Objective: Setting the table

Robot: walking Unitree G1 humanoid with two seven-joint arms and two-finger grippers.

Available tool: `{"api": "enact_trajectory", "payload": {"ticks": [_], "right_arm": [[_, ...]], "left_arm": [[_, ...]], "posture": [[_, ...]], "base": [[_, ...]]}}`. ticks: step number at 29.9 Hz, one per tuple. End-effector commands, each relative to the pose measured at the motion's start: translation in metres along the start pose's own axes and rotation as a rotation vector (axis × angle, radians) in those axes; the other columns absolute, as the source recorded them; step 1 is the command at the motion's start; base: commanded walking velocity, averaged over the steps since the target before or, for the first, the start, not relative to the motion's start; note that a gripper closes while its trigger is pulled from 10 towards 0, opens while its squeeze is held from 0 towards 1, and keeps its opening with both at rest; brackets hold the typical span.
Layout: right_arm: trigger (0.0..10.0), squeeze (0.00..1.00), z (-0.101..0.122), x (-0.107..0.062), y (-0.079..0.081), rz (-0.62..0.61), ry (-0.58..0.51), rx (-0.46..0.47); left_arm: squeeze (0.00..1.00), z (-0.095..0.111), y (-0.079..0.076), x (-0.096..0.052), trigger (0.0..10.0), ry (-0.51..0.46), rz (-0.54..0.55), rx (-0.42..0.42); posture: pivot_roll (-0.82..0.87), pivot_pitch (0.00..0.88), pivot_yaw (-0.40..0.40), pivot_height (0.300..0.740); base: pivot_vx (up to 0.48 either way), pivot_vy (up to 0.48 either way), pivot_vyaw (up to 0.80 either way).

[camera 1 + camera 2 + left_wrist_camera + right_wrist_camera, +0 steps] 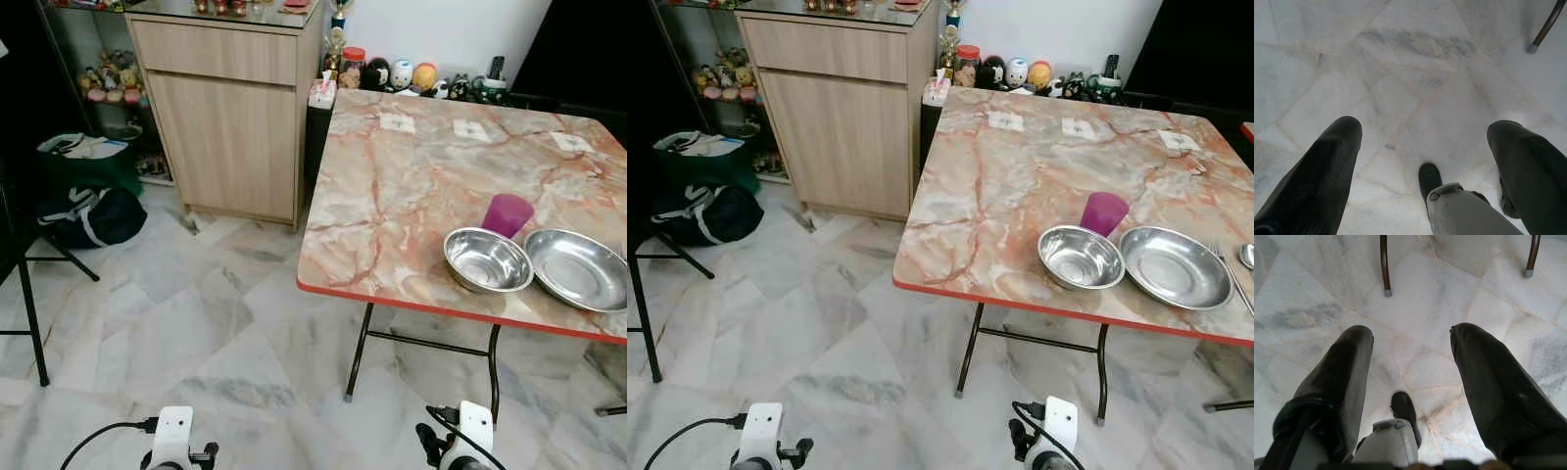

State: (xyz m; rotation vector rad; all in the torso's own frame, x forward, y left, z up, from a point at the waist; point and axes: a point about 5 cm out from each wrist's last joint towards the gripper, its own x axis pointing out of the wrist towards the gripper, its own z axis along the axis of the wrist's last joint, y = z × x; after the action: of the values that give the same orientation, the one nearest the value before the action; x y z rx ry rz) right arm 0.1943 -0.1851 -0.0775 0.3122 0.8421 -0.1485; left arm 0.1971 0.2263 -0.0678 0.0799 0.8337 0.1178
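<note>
Two tools hang low over the pale marble floor (pixel 176 323), both idle. Left tool (pixel 1422 142): fingers (pixel 1317 171) spread wide, nothing between them, nothing touched; floor tiles below. Right tool (pixel 1413 357): fingers (pixel 1493 387) likewise spread wide and empty, with two dark desk legs (pixel 1383 264) standing on the floor beyond the tips.

Desk (pixel 999 186), marble-patterned top with red edge, stands ahead and to the robot's right. On its near right part: steel bowl (pixel 1081 258), upright, close to the front edge; purple cup (pixel 1103 212) just behind the bowl, at or near its rim, contact not resolvable. Shallow steel dish (pixel 1175 266) just right of the bowl, rims touching or nearly so. Cutlery (pixel 1239 269) at the picture's right edge beside the dish, type unclear.

Three small white squares (pixel 471 129) lie along the far side of the desk. Wooden cabinet (pixel 230 117) stands left of the desk; dark bag (pixel 88 215) on the floor further left.
</note>
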Motion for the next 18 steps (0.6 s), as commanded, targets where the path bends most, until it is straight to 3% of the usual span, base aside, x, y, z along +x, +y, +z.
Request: {"api": "enact_trajectory", "payload": {"ticks": [1,5,8,18], "right_arm": [[10.0,0.00,0.0004,-0.0005,-0.0037,-0.006,0.005,-0.008],[10.0,0.00,0.0000,-0.0004,-0.0030,-0.006,0.006,-0.005],[10.0,0.00,-0.0006,-0.0004,-0.0022,-0.006,0.008,-0.001],[10.0,0.00,-0.0022,0.0000,0.0011,0.000,0.012,0.006]], "left_arm": [[0.00,-0.0029,-0.0017,-0.0006,10.0,0.009,-0.012,0.003],[0.00,-0.0029,-0.0008,-0.0008,10.0,0.006,-0.011,0.030],[0.00,-0.0028,0.0009,-0.0009,10.0,0.003,-0.004,0.035],[0.00,-0.0028,0.0047,-0.0011,10.0,0.008,-0.007,0.027]], "posture": [[0.06,0.008,-0.090,0.740],[0.06,0.007,-0.087,0.740],[0.07,0.007,-0.085,0.740],[0.08,0.006,-0.070,0.740]], "base": [[0.000,0.000,-0.71],[0.000,0.000,-0.71],[0.000,-0.480,-0.71],[0.000,0.000,-0.71]]}}
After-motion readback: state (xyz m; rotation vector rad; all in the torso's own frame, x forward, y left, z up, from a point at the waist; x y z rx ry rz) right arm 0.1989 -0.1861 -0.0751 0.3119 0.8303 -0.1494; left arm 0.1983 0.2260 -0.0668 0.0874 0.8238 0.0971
